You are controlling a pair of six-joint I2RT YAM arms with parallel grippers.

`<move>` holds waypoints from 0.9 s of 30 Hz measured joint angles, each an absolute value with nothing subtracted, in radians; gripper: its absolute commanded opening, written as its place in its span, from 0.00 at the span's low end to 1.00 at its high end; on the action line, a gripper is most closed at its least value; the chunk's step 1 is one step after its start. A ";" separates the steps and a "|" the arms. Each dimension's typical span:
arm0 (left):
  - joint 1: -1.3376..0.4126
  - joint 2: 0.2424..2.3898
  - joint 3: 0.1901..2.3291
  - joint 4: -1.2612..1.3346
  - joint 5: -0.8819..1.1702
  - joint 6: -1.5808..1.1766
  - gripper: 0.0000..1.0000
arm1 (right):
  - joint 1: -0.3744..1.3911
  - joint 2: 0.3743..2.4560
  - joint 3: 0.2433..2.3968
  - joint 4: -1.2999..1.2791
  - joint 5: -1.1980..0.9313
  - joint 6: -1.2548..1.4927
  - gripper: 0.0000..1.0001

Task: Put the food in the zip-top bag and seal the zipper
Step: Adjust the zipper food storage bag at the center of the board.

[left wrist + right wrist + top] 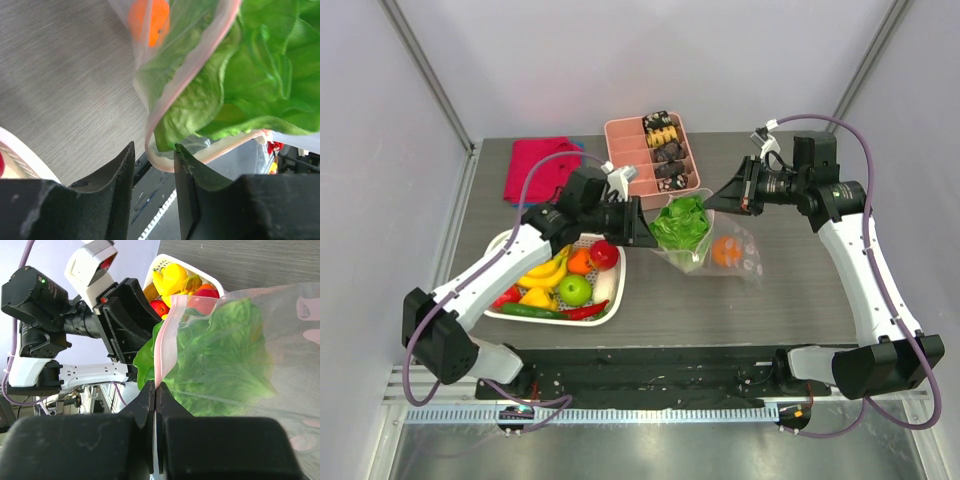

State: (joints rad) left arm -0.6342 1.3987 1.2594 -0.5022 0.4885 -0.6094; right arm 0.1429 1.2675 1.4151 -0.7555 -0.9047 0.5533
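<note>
Right gripper [156,390]: we see its black fingers [142,405] pressed together on the zipper [167,335], a pale-pink strip
Left gripper [154,150]: narrow gap; the bag's rim curls at the tips, unpinched as far as we can tell
Zip-top bag [740,250]: clear thin film with pale printed spots, just right of the white mesh basket [498,240], mouth facing it
Lettuce [680,225]: ruffled green leaves, half through the mouth
Orange [726,251]: smooth, round, deep inside the bag, farther from the basket
</note>
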 measured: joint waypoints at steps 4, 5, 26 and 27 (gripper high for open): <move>-0.634 1.430 1.259 -0.500 0.503 -0.619 0.19 | 0.143 1.267 1.415 -0.756 -0.905 0.553 0.01; -0.634 1.439 1.260 -0.501 0.506 -0.618 0.15 | 0.143 1.267 1.415 -0.756 -0.905 0.553 0.01; -0.665 1.458 1.772 -0.838 0.694 -0.338 0.00 | 0.143 1.192 1.499 -0.947 -0.795 0.361 0.01; -0.667 1.458 1.780 -0.849 0.696 -0.327 0.00 | 0.143 1.184 1.501 -0.952 -0.795 0.356 0.01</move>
State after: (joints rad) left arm -0.6670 1.4578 1.7802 -0.8486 0.6964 -0.3275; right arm 0.1429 1.1843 1.5005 -0.9524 -0.7948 0.3557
